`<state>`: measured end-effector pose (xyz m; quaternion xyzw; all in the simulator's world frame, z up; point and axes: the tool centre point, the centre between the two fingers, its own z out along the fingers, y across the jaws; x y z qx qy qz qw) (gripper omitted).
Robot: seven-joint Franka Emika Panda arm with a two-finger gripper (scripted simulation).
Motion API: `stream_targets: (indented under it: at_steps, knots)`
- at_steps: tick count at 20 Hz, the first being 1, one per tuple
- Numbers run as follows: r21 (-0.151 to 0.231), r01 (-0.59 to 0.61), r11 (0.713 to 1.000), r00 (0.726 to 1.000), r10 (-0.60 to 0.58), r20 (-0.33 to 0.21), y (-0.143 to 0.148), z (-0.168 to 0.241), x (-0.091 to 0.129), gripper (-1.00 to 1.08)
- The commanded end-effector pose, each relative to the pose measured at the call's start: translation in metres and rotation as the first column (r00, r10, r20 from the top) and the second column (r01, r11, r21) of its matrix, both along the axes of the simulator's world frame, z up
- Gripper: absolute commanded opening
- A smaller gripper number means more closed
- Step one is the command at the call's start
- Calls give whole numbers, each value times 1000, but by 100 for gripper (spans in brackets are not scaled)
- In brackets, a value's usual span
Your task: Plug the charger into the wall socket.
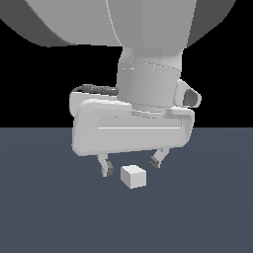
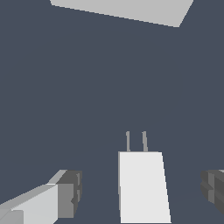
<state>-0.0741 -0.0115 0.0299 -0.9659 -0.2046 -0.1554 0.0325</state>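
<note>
The charger (image 1: 133, 176) is a small white-grey cube resting on the dark floor. In the wrist view the charger (image 2: 141, 175) shows two thin prongs (image 2: 136, 141) that point toward a pale grey plate, the wall socket (image 2: 127, 11), at the frame's edge. No holes in the plate can be made out. My gripper (image 1: 130, 166) hangs just above the charger, open, with one finger (image 1: 105, 169) on each side. In the wrist view the gripper (image 2: 141, 193) straddles the block, and gaps remain between it and both pads (image 2: 70, 194).
The dark blue-grey floor (image 1: 59, 212) stretches all around the charger. The arm's large white body (image 1: 148, 74) fills the upper part of the exterior view and hides whatever lies behind it.
</note>
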Motion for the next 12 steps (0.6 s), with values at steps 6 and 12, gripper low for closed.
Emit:
stream_targets:
  at_steps: [6, 12]
  knots:
    - [0, 0, 1000, 1000, 0, 0, 0, -18, 0, 100]
    - [0, 0, 1000, 1000, 0, 0, 0, -18, 0, -100]
